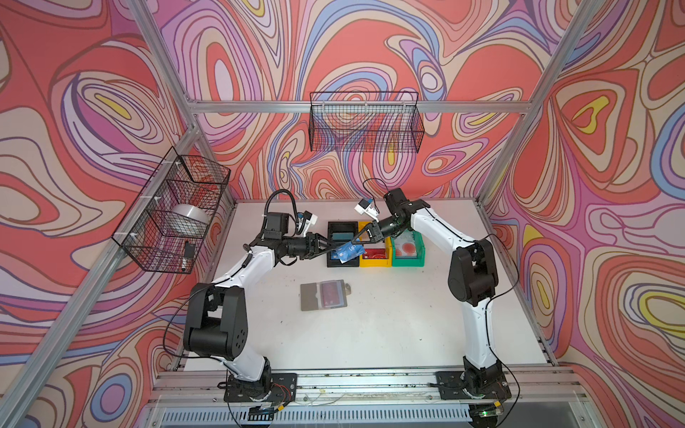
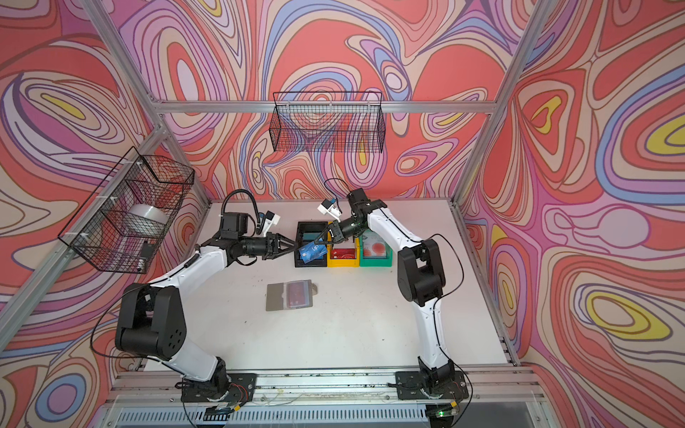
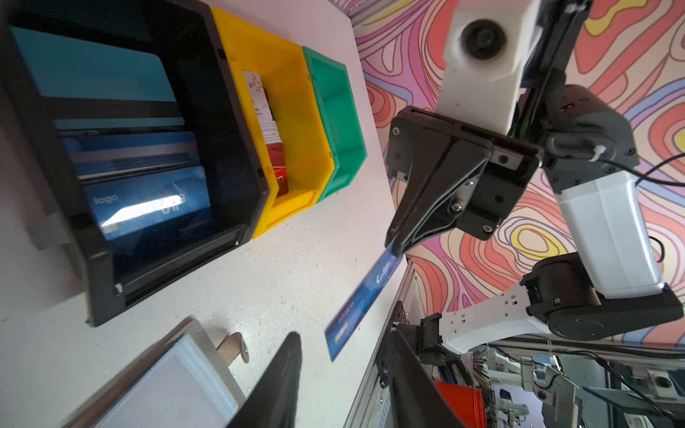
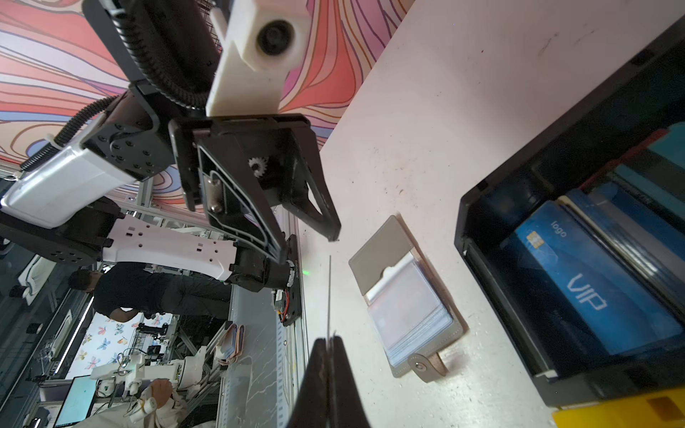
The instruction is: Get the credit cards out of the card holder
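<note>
Blue plastic card [image 1: 349, 252] — thin, stiff, slick, I'd judge nearly weightless — is pinched at one end in my right hand [image 1: 358, 242] above the black bin [image 1: 343, 223]; my left hand [image 4: 310, 246] stands released beside it. Card holder [image 1: 315, 296] lies open on the worktop [image 1: 407, 315], red card [image 1: 332, 293] inside.

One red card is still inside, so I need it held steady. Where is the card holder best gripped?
Probably its bare grey flap, pinched at the outer edge from the left arm's side: the card holder lies flat and open, and that leaves the pocket with the red card free.
</note>
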